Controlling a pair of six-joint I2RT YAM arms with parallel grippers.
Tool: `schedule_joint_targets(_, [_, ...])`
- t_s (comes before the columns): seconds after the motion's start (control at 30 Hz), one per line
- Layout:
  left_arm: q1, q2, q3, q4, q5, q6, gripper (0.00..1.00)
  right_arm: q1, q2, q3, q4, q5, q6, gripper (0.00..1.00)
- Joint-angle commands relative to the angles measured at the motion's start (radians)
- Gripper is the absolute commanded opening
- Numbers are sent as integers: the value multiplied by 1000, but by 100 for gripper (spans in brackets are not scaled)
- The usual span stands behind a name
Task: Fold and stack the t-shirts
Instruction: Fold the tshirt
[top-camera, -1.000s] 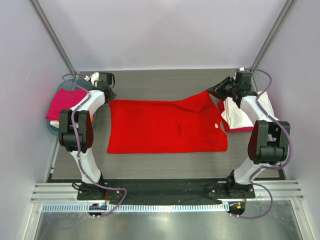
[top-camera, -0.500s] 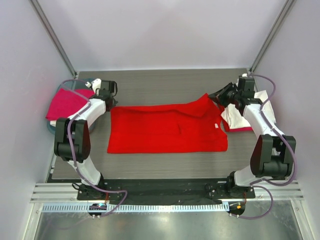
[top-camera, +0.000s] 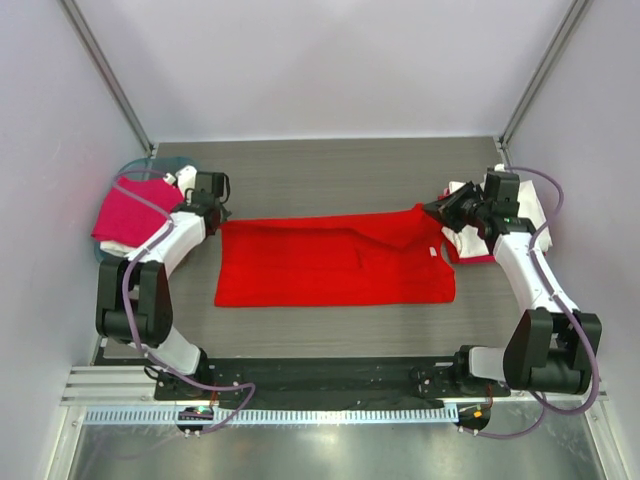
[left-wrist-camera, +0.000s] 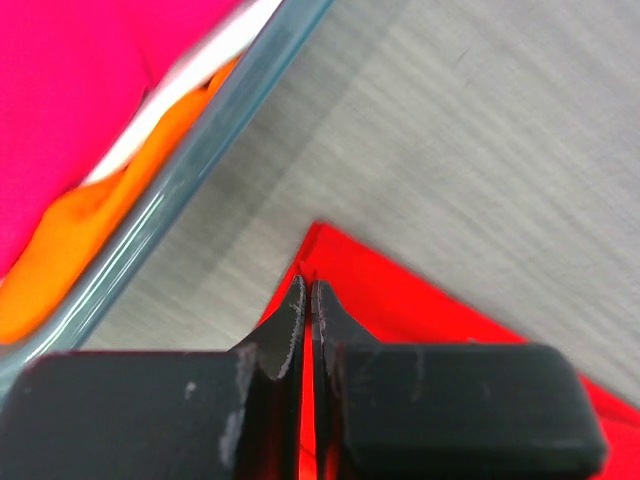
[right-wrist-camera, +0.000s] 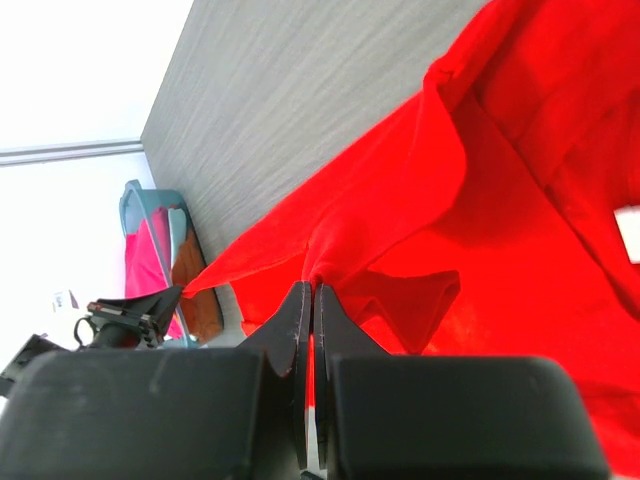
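From above, the red t-shirt (top-camera: 335, 265) lies spread on the table (top-camera: 320, 165) with its far edge held up by both grippers, its long axis running sideways from one arm to the other. The left gripper (top-camera: 214, 207) sits at its far left corner and the right gripper (top-camera: 441, 211) at its far right corner, where the cloth is drawn up into a ridge. The body of the shirt spreads from both grippers toward the arm bases, so I judge the fold must carry the far edge that way, both ends together. Each arm is the nearer one to its own corner.

In the left wrist view the jaws are pressed narrow with red cloth between them; the shirt corner pokes out just past the tips. The teal basket (left-wrist-camera: 200, 170), holding magenta (left-wrist-camera: 70, 80), white (left-wrist-camera: 190, 80) and orange (left-wrist-camera: 60, 260) shirts, lies beyond the tips and to one side, apart from the red corner.

In the right wrist view the jaws are likewise closed on a pinch of red cloth, whose far edge stretches taut from the tips away toward the other gripper
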Motion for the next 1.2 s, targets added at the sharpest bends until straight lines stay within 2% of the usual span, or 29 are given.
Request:
schedule_joint_targets(0.0, [-1, -57, -42, 29, -30, -21, 0, -4, -67, -37, -24, -4, 30, 1])
schedule_joint_targets(0.37, [-2, -126, -134, 35, -29, -10, 0, -7, -193, -123, -94, 30, 11, 1])
schedule_joint_targets(1.17, [-38, -129, -228, 49, -78, -22, 0, -9, -411, -269, -254, 33, -18, 2])
